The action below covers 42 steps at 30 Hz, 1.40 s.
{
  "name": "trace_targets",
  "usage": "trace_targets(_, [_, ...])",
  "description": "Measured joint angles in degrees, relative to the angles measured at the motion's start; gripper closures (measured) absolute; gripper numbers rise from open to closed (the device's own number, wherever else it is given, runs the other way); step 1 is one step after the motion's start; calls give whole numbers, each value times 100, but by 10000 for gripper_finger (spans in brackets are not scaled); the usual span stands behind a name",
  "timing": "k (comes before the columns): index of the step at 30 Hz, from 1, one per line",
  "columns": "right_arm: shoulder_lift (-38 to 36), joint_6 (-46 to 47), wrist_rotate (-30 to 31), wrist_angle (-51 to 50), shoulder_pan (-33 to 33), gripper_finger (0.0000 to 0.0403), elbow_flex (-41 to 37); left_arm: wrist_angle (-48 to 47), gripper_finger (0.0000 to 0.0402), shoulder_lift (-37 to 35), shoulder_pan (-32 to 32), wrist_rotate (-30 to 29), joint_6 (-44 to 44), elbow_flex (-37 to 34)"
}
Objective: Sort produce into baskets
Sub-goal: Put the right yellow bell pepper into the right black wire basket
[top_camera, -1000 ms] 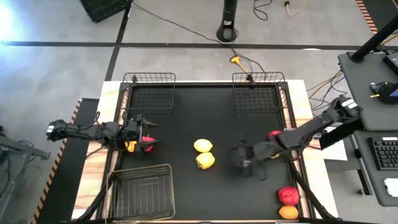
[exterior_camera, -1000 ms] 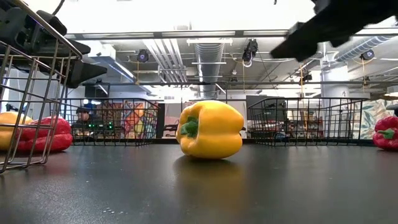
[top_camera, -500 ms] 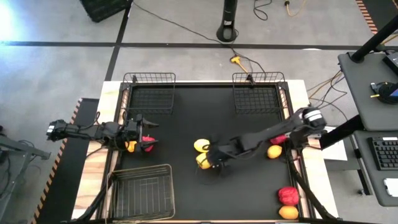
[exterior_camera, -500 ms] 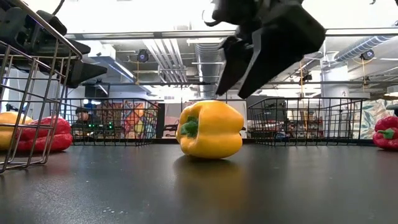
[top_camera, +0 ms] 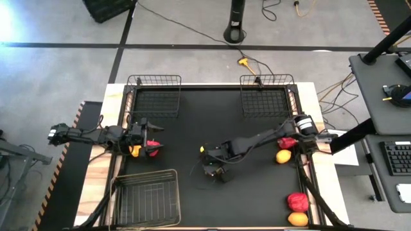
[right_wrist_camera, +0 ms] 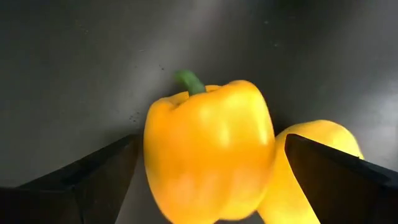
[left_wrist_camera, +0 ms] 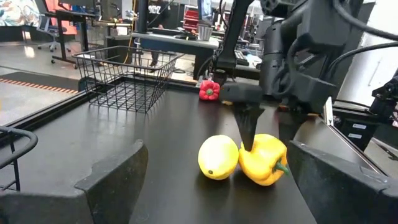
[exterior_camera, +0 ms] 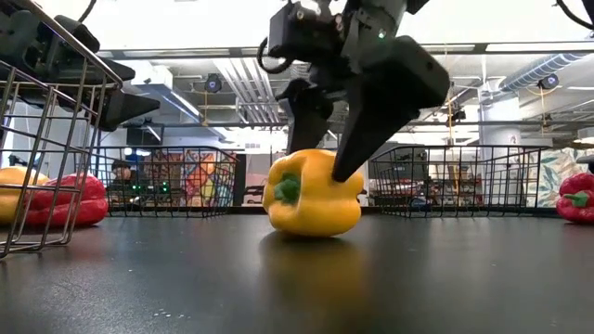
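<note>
The right tool (exterior_camera: pixel 320 139) is hanging spread wide directly above the yellow pepper (exterior_camera: pixel 313 193), fingers straddling it. The pepper is lying mid-surface, stem sideways, touching a yellow fruit (left_wrist_camera: pixel 218 157). The left tool (top_camera: pixel 142 136) is waiting open, farther off.

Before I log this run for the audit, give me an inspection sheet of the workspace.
Surface: black table top, no spills seen.
Job's things: yellow bell pepper beside a yellow fruit mid-table; red pepper and orange fruit at the right edge; three wire baskets, none holding produce.
Clutter: nothing seen.
End effectors: right end effector open, straddling the yellow pepper; left end effector open, at the left edge beside a red pepper.
Cables: several on the floor.
Surroundings: desk with keyboard at right.
</note>
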Motion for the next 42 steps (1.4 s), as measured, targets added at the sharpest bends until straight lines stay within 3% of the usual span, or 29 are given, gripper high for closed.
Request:
trace_targets(5, [123,-103,-348,-170,-78,7,-10,4,38,-1,0,0,-2,0])
trace_targets(13, [184,-40,-350,-52,-69,12,-14,4,38,-1,2,0,-1,0])
trace_targets(25, [259,172,-351,25,-45,86,-6,2,38,1,1,0,-1,0])
trace_targets(29, [-40,247,-460,-157,83,90,124,2,38,1,0,0,-2,0])
trace_targets(35, [-1111,589,-447,-432,161,90,407,2,38,0,0,0,-1,0])
trace_targets(38, [-1740,1085,340,-610,23,90,407,2,38,0,1,0,-1,0])
trace_targets(42, [-2466,2022,2552,-1442,-335,87,401,2,38,-1,0,0,0,0])
